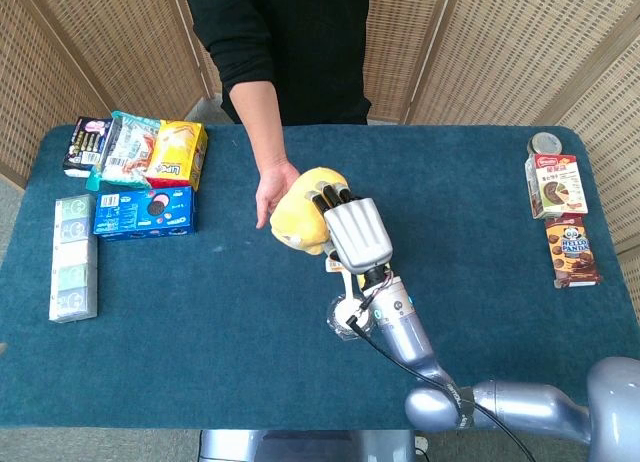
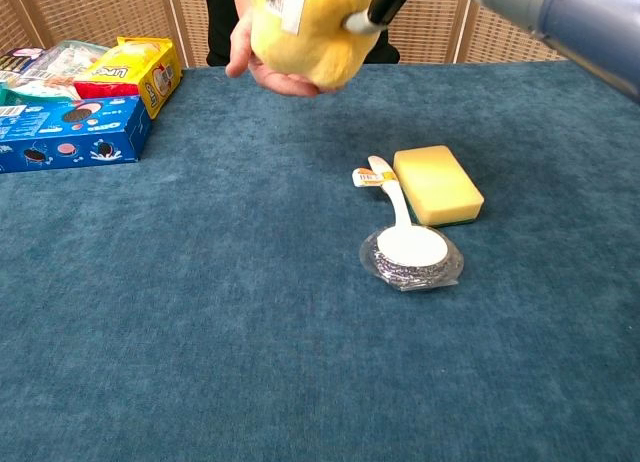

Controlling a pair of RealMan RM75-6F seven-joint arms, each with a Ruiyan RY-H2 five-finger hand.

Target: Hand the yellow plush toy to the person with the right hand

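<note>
Overhead, the right robot hand [image 1: 357, 232] is gripping the soft yellow plush toy [image 1: 303, 220], its dark fingers [image 1: 332, 196] curling over the toy's top while the silver back of the hand is facing the head camera. The toy is sitting at the far, left-hand side of the robot hand, raised off the dark blue carpeted tabletop [image 1: 200, 312] and hanging directly over the person's upturned open palm [image 1: 272, 191]; from the chest view the toy [image 2: 305, 27] is appearing to touch or nearly touch the person's fingers beneath it, though contact cannot be confirmed. A small white tag is showing on the toy's upper side in that view. The grey robot arm [image 1: 400, 327] is stretching from the near right edge up toward the middle of the tabletop. The left robot hand is not showing in either view.

Nearer the robot, a rectangular yellow sponge [image 2: 437, 185] is lying on the tabletop, with a white-handled round steel-wool scrubber [image 2: 409, 250] just beside it to its left. Along the left side, a blue cookie box [image 1: 145, 211], a yellow snack bag [image 1: 178, 152] and a pale green row of packets [image 1: 75, 257] are lying close together. At the far right edge, a red-and-white box [image 1: 556, 185] and a brown chocolate snack box [image 1: 571, 249] are resting near each other.
</note>
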